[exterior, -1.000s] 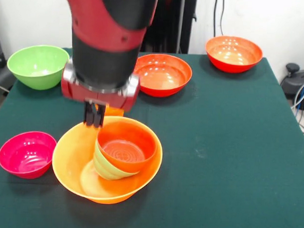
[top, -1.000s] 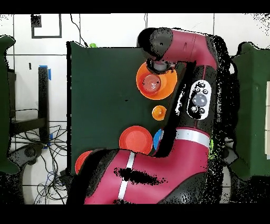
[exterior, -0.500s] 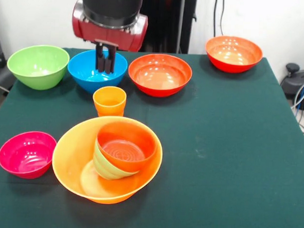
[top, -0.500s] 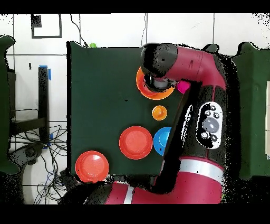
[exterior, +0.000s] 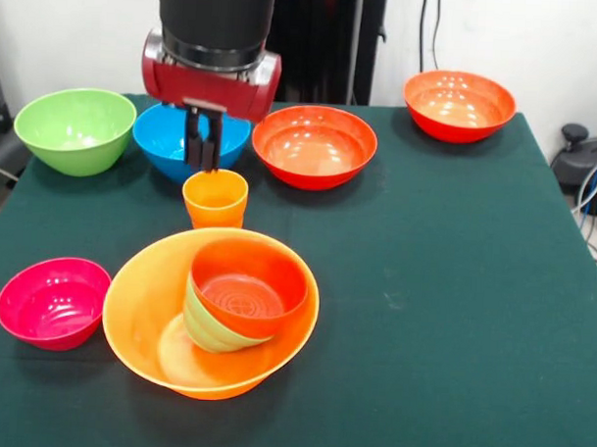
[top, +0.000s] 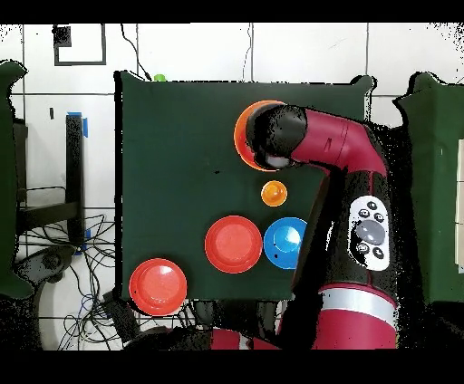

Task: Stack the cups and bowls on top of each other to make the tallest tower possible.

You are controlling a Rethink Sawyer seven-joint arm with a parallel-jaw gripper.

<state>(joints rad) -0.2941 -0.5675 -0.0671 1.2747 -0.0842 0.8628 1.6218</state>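
The tower is a large orange bowl (exterior: pixel 138 321) holding a small green bowl (exterior: pixel 205 328) with a small red-orange bowl (exterior: pixel 249 286) nested in it, tilted. Most of this pile is under the arm in the overhead view, where only the orange rim (top: pixel 241 136) shows. An orange cup (exterior: pixel 215 198) (top: pixel 274 192) stands upright on the table just behind the pile. My gripper (exterior: pixel 203 150) hangs high above the big orange bowl, in front of the blue bowl (exterior: pixel 169 141). Its fingers are shut and hold nothing.
A pink bowl (exterior: pixel 52 301) sits left of the pile. Along the far side stand a green bowl (exterior: pixel 74 127) and two red-orange bowls (exterior: pixel 314 146) (exterior: pixel 459 105). A small green object (top: pixel 159 78) sits at a table corner in the overhead view.
My gripper rose from the big orange bowl's far rim, drew back toward the blue bowl, then dropped slightly, high over the big orange bowl. The bowls and cup have not moved.
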